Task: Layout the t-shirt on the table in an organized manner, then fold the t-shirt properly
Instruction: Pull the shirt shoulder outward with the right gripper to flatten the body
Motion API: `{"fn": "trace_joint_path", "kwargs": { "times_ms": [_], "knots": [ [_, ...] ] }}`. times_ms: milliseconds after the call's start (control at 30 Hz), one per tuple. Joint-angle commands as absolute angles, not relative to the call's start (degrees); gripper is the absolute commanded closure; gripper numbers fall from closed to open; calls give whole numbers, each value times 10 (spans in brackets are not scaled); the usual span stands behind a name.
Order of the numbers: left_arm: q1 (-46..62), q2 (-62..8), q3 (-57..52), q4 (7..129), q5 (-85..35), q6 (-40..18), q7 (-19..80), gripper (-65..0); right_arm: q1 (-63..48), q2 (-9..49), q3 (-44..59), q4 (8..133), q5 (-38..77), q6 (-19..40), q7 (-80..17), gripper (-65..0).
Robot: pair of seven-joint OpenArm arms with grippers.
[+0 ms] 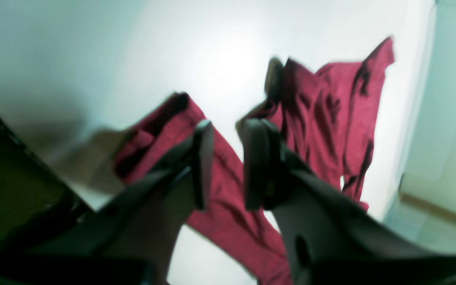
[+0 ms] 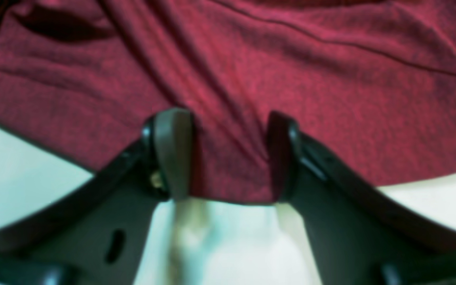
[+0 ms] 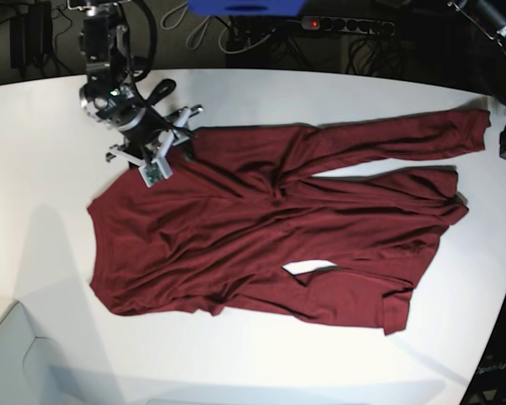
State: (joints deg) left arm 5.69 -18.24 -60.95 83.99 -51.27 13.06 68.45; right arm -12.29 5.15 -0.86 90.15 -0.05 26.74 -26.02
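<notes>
While the t-shirt point(image 3: 261, 236) is lying crumpled across the middle of the white table point(image 3: 337, 93), the right gripper point(image 2: 228, 154), upper left in the base view, is straddling its hem, jaws parted; the left gripper point(image 1: 228, 158) is hovering clear, slightly parted, grasping nothing.

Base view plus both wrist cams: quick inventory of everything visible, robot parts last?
t-shirt: one, dark maroon, long sleeves, spread wrinkled across the middle of the table, sleeves reaching toward the base view's right.
table: one, white, curved edge, under the shirt.
power strip: one, black with a red switch, behind the table at the top of the base view.
cables: several, dark and light, behind the table, top of the base view.
blue object: one, top edge of the base view, cut off.
right gripper: one, black, jaws apart astride the shirt's edge, base view's upper left.
left gripper: one, black, jaws slightly apart, empty, above the shirt.
</notes>
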Motion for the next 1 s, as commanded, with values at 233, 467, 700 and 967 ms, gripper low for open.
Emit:
{"fn": "trace_joint_path", "kwargs": {
  "times_ms": [233, 467, 700, 967],
  "knots": [
    [23, -198, -634, 850, -525, 131, 684, -137, -182, 78, -7, 915, 0, 267, -261, -227],
    [-1, -198, -632, 850, -525, 131, 685, -137, -203, 111, 8, 913, 0, 267, -260, -227],
    [-27, -198, -631, 845, -522, 131, 682, -137, -211, 130, 57, 914, 0, 267, -260, -227],
    [-52, -198, -630, 845, -521, 131, 681, -137, -224, 134, 89, 921, 0, 267, -260, -227]
  ]
}}
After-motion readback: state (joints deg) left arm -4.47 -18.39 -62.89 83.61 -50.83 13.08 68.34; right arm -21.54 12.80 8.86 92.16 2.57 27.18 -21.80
